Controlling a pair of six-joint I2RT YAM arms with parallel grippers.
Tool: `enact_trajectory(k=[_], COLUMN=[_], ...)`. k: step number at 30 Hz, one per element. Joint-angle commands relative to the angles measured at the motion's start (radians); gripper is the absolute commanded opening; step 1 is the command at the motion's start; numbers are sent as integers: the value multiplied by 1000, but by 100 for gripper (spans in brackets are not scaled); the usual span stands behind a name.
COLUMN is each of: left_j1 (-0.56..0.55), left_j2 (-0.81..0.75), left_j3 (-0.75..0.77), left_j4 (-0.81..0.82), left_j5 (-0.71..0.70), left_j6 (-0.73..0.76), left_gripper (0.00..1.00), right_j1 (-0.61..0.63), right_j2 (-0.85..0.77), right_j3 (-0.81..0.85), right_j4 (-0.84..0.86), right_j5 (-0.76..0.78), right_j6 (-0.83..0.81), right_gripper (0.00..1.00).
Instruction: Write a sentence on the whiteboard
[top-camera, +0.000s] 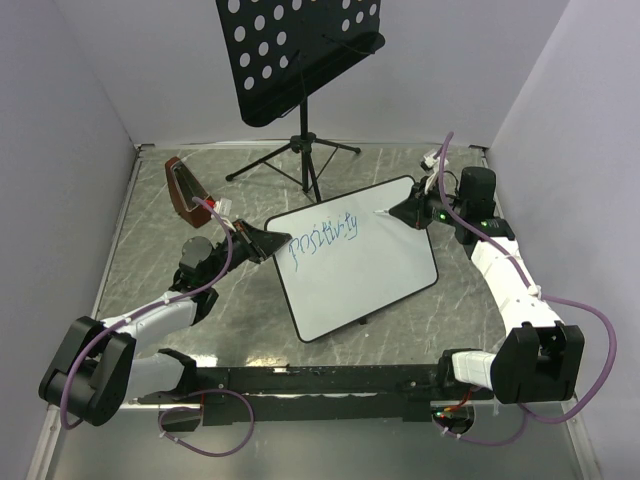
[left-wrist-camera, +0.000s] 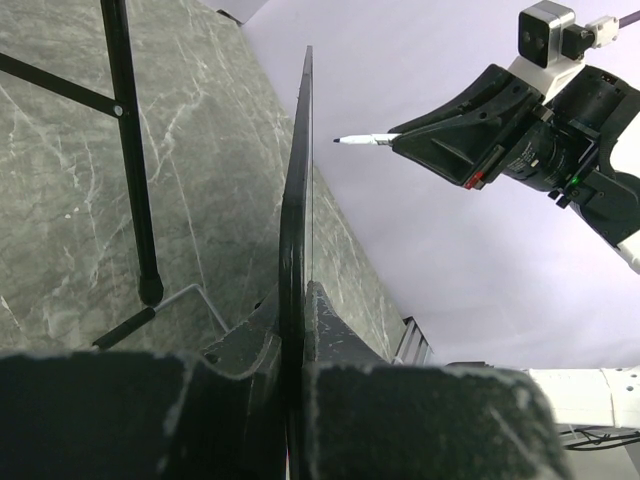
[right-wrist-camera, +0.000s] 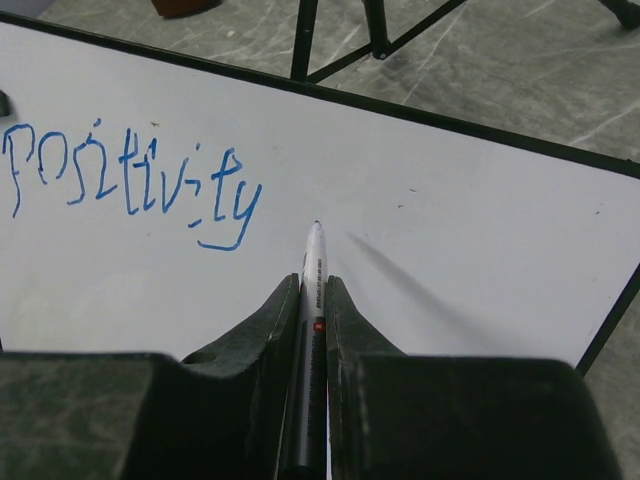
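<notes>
Left gripper: my left gripper (top-camera: 268, 243) (left-wrist-camera: 297, 300) is clamped on the left edge of the whiteboard (top-camera: 365, 265) (left-wrist-camera: 297, 190) (right-wrist-camera: 450, 240), with one finger on each face. My own wrist camera looks straight along the board's thin black rim.

Right gripper: my right gripper (top-camera: 405, 213) (right-wrist-camera: 313, 292) (left-wrist-camera: 430, 140) is closed on the marker (top-camera: 386, 213) (right-wrist-camera: 314, 262) (left-wrist-camera: 365, 141). The barrel lies in the slot between my fingers and the tip pokes out past them.

Whiteboard: it sits between my two arms in the middle of the table (top-camera: 150, 250). From above it looks turned askew, with one corner pointing toward my bases. Its white face is turned up toward my right arm.

Blue word: thin blue handwriting, "Positivity" (top-camera: 322, 238) (right-wrist-camera: 130, 180), runs along the upper left part of the board. It starts near my left fingers. Only this one word shows.

Marker tip: it points at the bare white face just to the right of the final "y". It casts a thin shadow off to the right. I cannot tell whether the tip is touching the surface.

Music stand: the black perforated music stand (top-camera: 300, 50) is at the back of the table behind the board. Its tripod legs (left-wrist-camera: 130, 150) (right-wrist-camera: 305, 40) show in both wrist views.

Brown object: a dark reddish-brown thing (top-camera: 183, 190) lies at the far left of the table, well apart from the board. I cannot make out what it is.
</notes>
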Motion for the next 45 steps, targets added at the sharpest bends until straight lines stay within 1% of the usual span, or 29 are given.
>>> enact_trajectory(k=[1, 25, 45], left_j1=[-4, -4, -4], left_j2=[-35, -44, -28], left_j3=[24, 13, 13], left_j4=[94, 103, 124], left_j5=[21, 13, 19], left_j6=[38, 28, 16], left_gripper=[1, 1, 1], right_j1=[-6, -6, 2], right_j2=[-19, -7, 53], right_j3=[-3, -8, 15], right_j4=[66, 89, 140], right_j5=[-45, -76, -50], right_j6=[-26, -46, -43], right_gripper=[0, 0, 0])
